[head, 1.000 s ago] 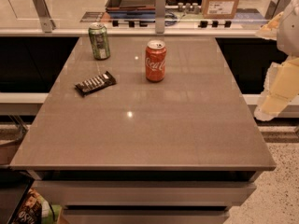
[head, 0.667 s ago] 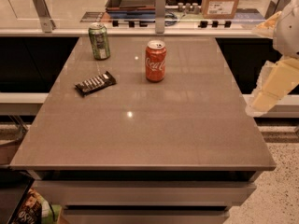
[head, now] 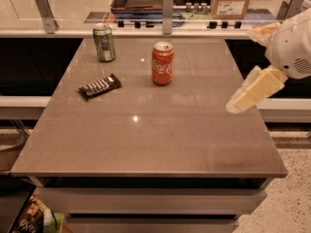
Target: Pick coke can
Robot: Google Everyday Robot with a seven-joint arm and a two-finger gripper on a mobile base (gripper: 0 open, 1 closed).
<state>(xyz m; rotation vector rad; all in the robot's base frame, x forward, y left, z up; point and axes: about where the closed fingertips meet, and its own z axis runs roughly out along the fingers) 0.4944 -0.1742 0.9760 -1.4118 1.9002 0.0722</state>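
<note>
The red coke can (head: 163,63) stands upright on the grey table (head: 146,140), in the far middle part. My gripper (head: 240,101) comes in from the right, over the table's right edge. It is well to the right of the can and nearer to the camera than it, not touching it. The white arm body (head: 294,42) is behind it at the upper right.
A green can (head: 104,42) stands at the far left of the table. A dark chocolate bar (head: 99,86) lies to the left of the coke can. Behind the table runs a counter with a rail, posts (head: 167,11) and a cardboard box (head: 232,0).
My arm has swung in from the right edge of the view toward the table; the gripper end now reaches over the table's right edge. The cans and bar have not moved.
</note>
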